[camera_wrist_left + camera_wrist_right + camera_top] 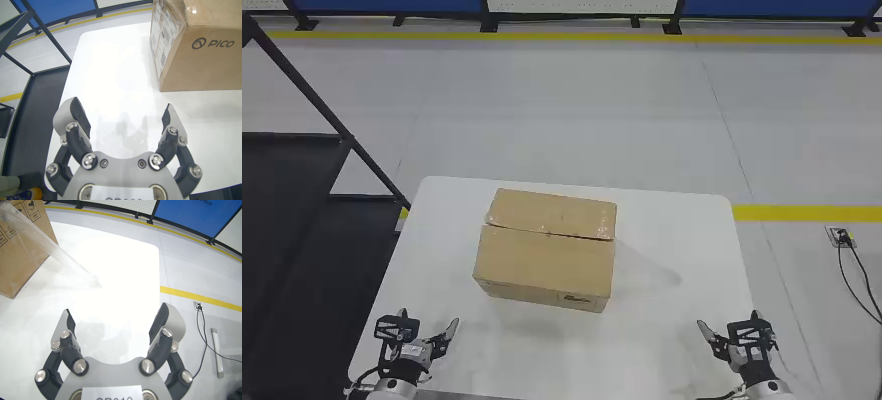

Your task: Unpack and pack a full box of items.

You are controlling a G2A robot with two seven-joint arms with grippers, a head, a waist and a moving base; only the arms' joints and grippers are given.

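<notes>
A closed brown cardboard box (547, 248) stands near the middle of the white table (672, 300), flaps taped shut. The left wrist view shows its labelled side (189, 47), the right wrist view its other end (20, 247) with a strip of clear tape (62, 258) trailing from it onto the table. My left gripper (418, 331) (121, 110) sits at the table's near left edge, open and empty. At the near right edge, my right gripper (739, 332) (115, 316) is open as well, holding nothing. Both are well short of the box.
A black metal frame and dark tray (292, 240) stand beside the table's left edge. A cable (203, 336) and floor socket lie on the floor to the right of the table. Bare tabletop surrounds the box.
</notes>
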